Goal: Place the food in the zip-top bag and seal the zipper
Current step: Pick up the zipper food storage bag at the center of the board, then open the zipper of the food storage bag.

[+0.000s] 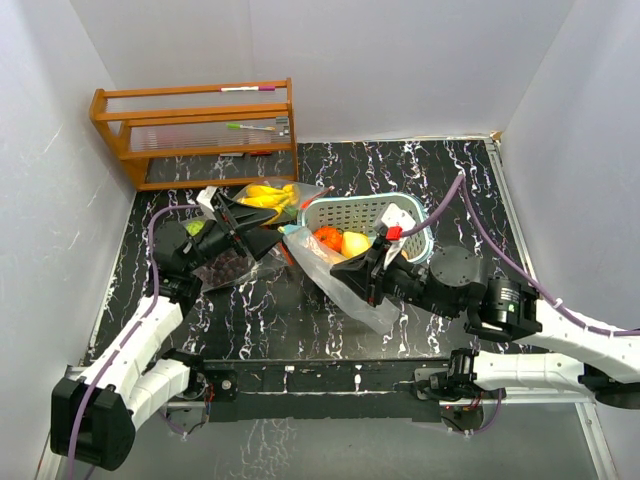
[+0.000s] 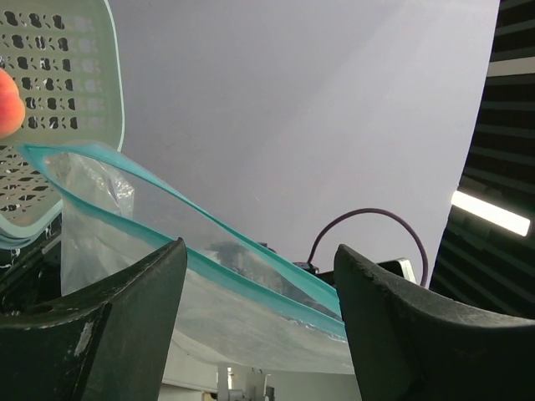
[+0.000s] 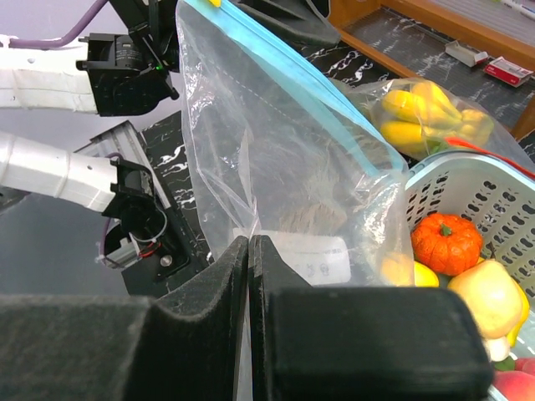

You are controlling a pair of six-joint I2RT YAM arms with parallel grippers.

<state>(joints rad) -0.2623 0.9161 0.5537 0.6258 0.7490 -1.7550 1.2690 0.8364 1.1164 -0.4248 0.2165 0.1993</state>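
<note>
The limp, slick bag (image 3: 276,192) is pinched in the clamped right gripper (image 3: 251,244); the left gripper (image 2: 261,251), jaws apart, should likely take the stiffer zipper strip (image 2: 226,228) between them.

Bright, even white light, soft shadows, sheen on the zip-top bag (image 3: 276,167), wrist-view foregrounds blurred.

I see the zip-top bag (image 3: 276,167) as clear, glossy, crinkled plastic film with a smooth teal strip along its edge. The basket (image 3: 493,200) just right of centre looks like matt, perforated pale-green plastic. The worktop (image 1: 270,310) is glossy black with white veining. The rack (image 1: 215,181) at upper left is varnished wood.
</note>
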